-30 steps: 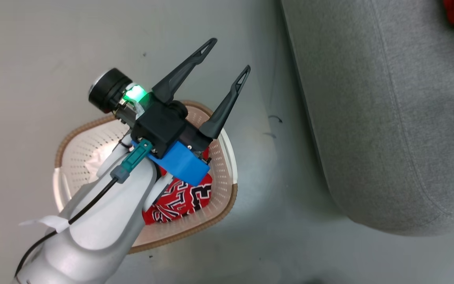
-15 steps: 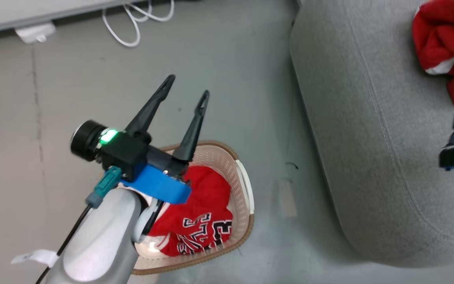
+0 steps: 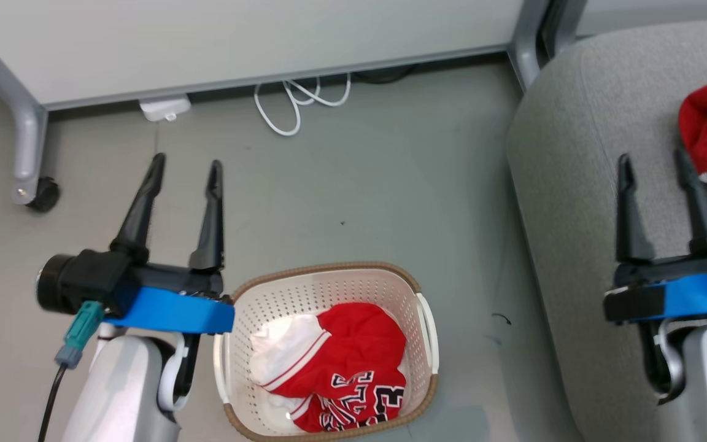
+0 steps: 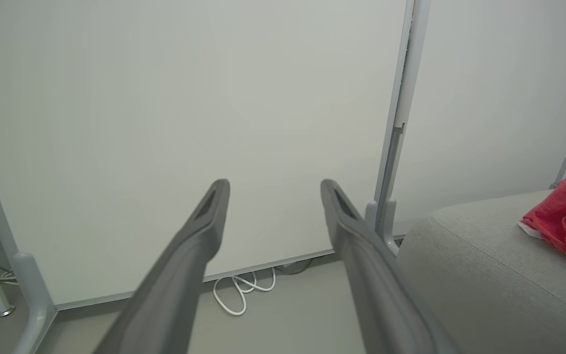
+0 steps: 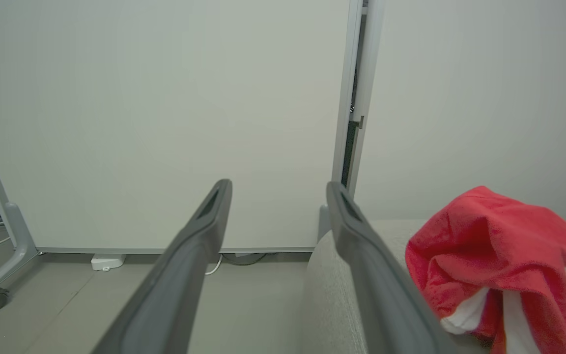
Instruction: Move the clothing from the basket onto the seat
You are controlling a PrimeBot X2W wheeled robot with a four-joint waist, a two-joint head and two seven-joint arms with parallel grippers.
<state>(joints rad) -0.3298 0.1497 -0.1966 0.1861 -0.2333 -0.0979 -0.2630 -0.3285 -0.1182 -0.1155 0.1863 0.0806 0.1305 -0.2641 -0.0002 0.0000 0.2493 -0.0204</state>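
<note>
one red jersey (image 3: pixel 706 129) on the grey fabric seat (image 3: pixel 574 184) by the spread right end effector (image 3: pixel 651 158), red-and-white jerseys (image 3: pixel 341 350) left in the cream perforated basket (image 3: pixel 329 270) by the spread left end effector (image 3: pixel 186 161)

Grey floor (image 3: pixel 353 202) carries the basket (image 3: pixel 329 268) just right of the left tool (image 3: pixel 186 161), the seat (image 3: pixel 574 153) beneath the right tool (image 3: pixel 652 157), and a white cable (image 3: pixel 295 101) ahead.

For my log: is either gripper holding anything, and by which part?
Nothing is held: left gripper and right gripper are open and empty; the clothing lies in the basket and on the seat.
</note>
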